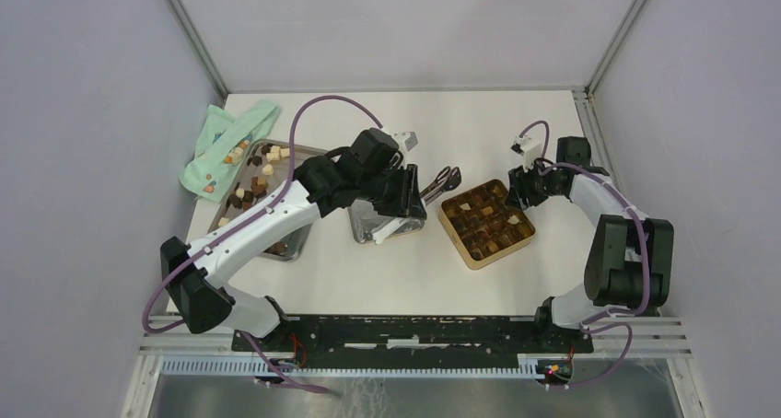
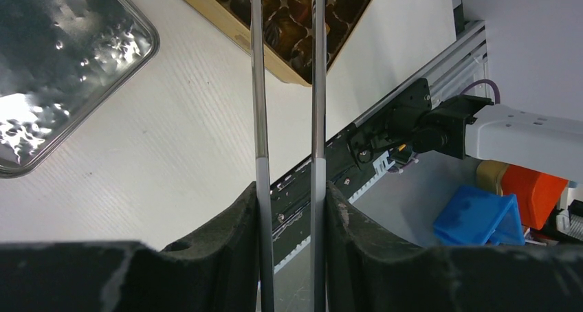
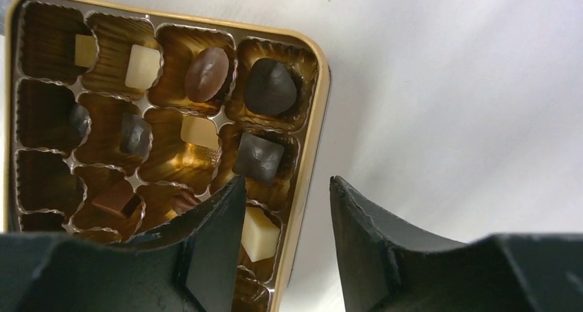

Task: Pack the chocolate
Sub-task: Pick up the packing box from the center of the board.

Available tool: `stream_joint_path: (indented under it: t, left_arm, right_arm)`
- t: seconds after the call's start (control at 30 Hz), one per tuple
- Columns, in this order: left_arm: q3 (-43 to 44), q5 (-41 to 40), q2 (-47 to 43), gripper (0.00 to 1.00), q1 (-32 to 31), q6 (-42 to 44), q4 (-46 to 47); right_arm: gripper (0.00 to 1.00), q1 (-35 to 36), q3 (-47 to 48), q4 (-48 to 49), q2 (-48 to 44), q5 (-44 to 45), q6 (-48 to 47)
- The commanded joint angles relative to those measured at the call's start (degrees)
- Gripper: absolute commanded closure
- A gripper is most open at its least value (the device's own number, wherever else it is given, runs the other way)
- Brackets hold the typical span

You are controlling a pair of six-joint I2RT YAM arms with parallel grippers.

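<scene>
The left gripper (image 2: 289,212) clamped the long tweezers (image 2: 318,85). Loose chocolate (image 1: 247,197) lay in the steel tray (image 1: 287,250) near the table's left edge, with more in the gold tin (image 1: 486,217). There the right gripper (image 3: 285,216) gaped empty, astride the rim. This was probably mid-transfer. The next move was to close the right gripper on the rim.

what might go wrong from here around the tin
1. The right tool stands open astride the gold tin rim, one finger over filled cells. Closing or shifting may shove the tin or unseat the white chocolate beside that finger.
2. The left tool grips the tweezers, which point at the same tin. Both arms crowd it, so a clash seems possible.
</scene>
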Motion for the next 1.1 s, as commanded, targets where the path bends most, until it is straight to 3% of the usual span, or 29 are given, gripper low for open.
stream_joint_path:
  t: [0.0, 0.27, 0.47, 0.6, 1.07]
  left_arm:
    - [-0.50, 1.64, -1.52, 0.98, -0.46, 0.87, 4.87]
    - [-1.42, 1.97, -2.28, 0.98, -0.67, 1.31, 5.22]
    - [-2.40, 3.14, -3.07, 0.98, -0.76, 1.39, 7.04]
    - [-3.34, 4.34, -3.89, 0.98, -0.95, 1.89, 8.84]
    - [-4.58, 4.47, -6.64, 0.98, -3.19, 4.60, 13.43]
  right_arm:
    - [0.49, 1.72, 2.35, -0.43, 1.87, 3.87, -1.23]
    - [0.71, 3.76, 3.15, 1.14, 4.11, 5.43, -0.70]
    - [0.95, 4.17, 2.05, 3.09, 2.60, 6.64, -0.01]
    - [1.00, 4.17, 1.94, 4.28, -0.09, 6.60, 0.74]
    - [1.00, 4.26, 5.68, 9.97, -17.50, 1.48, 0.64]
